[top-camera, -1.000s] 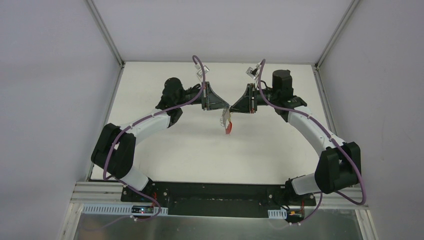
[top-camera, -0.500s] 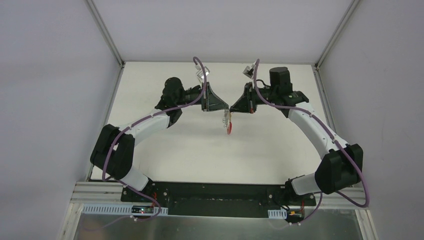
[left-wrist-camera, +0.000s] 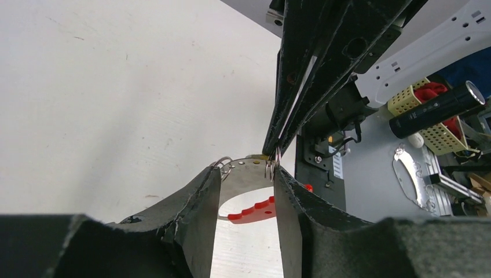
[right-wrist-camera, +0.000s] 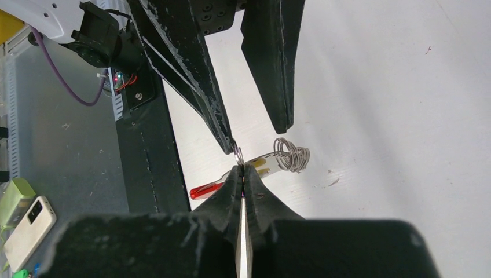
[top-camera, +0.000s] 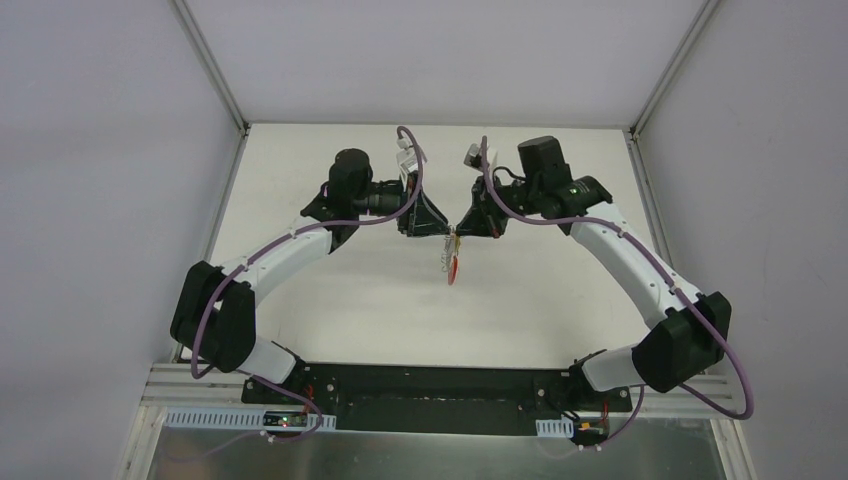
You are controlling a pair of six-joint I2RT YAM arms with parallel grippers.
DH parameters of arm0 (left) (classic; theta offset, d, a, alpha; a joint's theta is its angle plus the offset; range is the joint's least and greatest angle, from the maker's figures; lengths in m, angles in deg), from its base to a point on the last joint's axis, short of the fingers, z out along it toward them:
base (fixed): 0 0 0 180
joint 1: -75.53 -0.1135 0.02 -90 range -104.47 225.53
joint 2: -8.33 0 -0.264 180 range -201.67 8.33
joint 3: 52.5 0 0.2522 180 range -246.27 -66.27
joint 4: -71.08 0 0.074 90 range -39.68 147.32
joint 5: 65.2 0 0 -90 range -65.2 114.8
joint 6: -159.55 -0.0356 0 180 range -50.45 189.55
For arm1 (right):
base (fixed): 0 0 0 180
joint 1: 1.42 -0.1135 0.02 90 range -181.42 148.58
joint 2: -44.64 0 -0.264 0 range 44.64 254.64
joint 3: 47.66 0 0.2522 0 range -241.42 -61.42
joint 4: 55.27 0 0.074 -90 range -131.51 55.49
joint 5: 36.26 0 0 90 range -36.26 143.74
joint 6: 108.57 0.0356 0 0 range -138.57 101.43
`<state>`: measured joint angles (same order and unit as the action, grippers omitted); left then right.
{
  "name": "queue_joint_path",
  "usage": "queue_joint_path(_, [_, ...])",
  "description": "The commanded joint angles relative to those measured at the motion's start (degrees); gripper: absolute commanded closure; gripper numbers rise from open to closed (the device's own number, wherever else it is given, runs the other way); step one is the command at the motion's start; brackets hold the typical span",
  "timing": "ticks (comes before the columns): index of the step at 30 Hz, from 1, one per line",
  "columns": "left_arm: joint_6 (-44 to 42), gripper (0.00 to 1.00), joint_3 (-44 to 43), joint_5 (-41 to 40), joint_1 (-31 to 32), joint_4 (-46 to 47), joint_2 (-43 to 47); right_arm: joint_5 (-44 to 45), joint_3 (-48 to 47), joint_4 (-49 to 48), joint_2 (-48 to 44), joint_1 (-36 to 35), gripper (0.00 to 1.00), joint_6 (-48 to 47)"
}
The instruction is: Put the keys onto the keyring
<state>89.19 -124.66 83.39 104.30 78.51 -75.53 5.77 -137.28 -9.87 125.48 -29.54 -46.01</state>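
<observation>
Small grey keys (top-camera: 452,262) on red band, aloft above table (top-camera: 340,300)

1. The left gripper (left-wrist-camera: 246,174) is shut a second ago; now its jaws stand apart, with the keys (left-wrist-camera: 250,175) across the gap.
2. The right gripper (right-wrist-camera: 242,169) has its jaws slightly apart earlier; now they pinch tight on a ring of the keys.
3. In the top view, the spot where the two grippers meet sits further toward 6 o'clock, and the hanging keys shift the same way and look narrower.
4. The left arm (top-camera: 290,245) has its elbow further toward 7 o'clock and its wrist slightly toward 12.
5. The right arm (top-camera: 620,250) has its wrist shifted toward 9 o'clock.
</observation>
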Motion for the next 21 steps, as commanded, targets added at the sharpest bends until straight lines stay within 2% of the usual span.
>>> queue_joint_path(1, [-5.04, 0.6, -2.35, 2.13, -0.3, -1.47, 2.76, 1.84, -4.49, 3.47, -0.55, -1.11, 1.0, -3.34])
queue_joint_path(8, [-6.9, 0.59, -3.68, 3.06, -0.06, -3.31, 2.41, 3.02, -6.66, 5.35, 1.66, -2.6, 1.0, -2.72])
queue_joint_path(15, [-12.87, 0.62, -5.37, 2.65, 0.58, -11.92, 3.1, 3.23, -7.14, 5.36, 3.18, -2.89, 1.0, -1.57])
queue_joint_path(21, [-14.6, 0.63, -5.82, 2.36, 0.76, -14.99, 3.65, 3.23, -6.87, 5.36, 3.79, -2.85, 1.0, -1.49])
